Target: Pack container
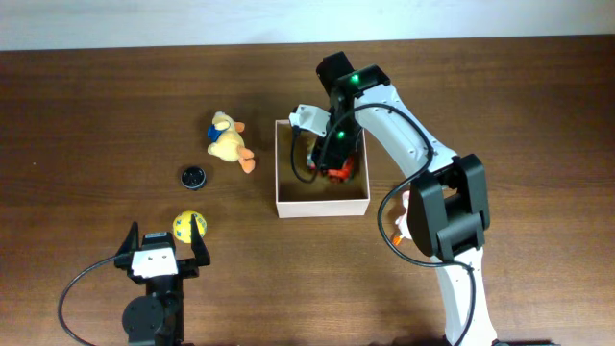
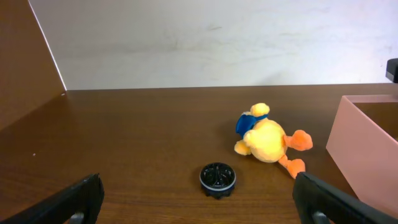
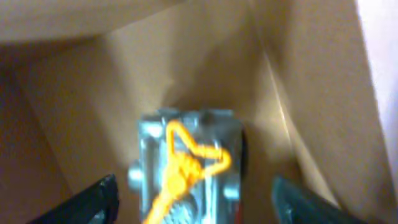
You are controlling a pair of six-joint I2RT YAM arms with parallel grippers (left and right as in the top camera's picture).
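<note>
Right gripper (image 3: 196, 199) sits low inside the container (image 1: 322, 206), jaws parted clear of the toy (image 3: 186, 158) between them, which reads as a placing; left gripper (image 1: 163, 242) waits wide open, ball (image 1: 188, 225) just ahead, container off to its right.

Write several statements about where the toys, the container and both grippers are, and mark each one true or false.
1. The plush duck lies inside the container. False: it lies on the table, outside the container.
2. The right gripper is down inside the container. True.
3. The left gripper is shut on the yellow ball. False: its jaws are open and the ball lies on the table just ahead of it.
4. The black round cap sits on the table, outside the container. True.
</note>
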